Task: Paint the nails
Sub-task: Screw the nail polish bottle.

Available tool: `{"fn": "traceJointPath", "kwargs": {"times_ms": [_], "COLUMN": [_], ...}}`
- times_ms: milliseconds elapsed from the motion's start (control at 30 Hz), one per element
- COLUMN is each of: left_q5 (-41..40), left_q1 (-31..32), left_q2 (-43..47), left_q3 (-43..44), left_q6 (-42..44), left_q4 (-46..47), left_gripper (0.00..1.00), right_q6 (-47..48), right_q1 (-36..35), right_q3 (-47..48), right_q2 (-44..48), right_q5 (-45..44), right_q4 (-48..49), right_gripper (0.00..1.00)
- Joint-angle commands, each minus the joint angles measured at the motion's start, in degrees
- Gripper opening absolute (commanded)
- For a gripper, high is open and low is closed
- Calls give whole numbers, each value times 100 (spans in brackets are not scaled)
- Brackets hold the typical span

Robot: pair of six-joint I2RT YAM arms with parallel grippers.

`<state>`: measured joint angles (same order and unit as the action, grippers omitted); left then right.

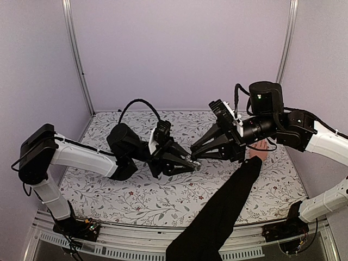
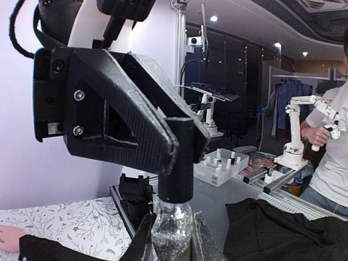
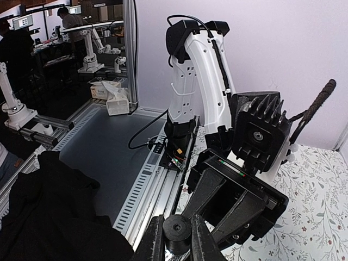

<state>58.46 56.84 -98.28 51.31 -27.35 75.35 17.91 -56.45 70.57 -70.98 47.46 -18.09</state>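
Observation:
My left gripper [image 1: 187, 162] [image 2: 171, 243] is shut on a small glitter-filled bottle [image 2: 173, 225], held above the table's middle. The bottle's black cap [image 3: 178, 230] [image 2: 176, 163] sits between the fingers of my right gripper [image 1: 194, 155] [image 3: 178, 242], which is shut on it. A bare hand [image 1: 260, 149] [image 2: 7, 237] in a long black sleeve [image 1: 223, 212] rests on the table to the right, partly behind my right arm. Its nails are too small to make out.
The flowered table cover [image 1: 163, 196] spreads below both grippers. The sleeve crosses the table's front right edge. Purple walls [image 1: 179, 49] close off the back and sides.

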Motion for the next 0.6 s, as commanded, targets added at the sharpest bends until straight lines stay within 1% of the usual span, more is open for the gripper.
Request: {"fn": "traceJointPath", "kwargs": {"times_ms": [0, 167, 300, 567], "left_q5": [-1074, -1921, -2421, -3830], "left_q1": [-181, -177, -177, -158], "left_q2": [440, 702, 845, 1007], "left_q3": [-74, -328, -454, -603], "left_q6": [424, 761, 944, 1299], "left_q4": [-199, -346, -398, -721], "left_gripper": [0, 0, 0, 0], "right_q6": [-147, -294, -395, -752], "right_q1": [-51, -51, -53, -42], "right_q3": [-239, -262, -247, -119], "right_q2": [-36, -130, -225, -537], "right_q5": [-280, -705, -961, -1693], "right_q4": [-245, -269, -259, -274], "right_gripper": [7, 6, 6, 6]}}
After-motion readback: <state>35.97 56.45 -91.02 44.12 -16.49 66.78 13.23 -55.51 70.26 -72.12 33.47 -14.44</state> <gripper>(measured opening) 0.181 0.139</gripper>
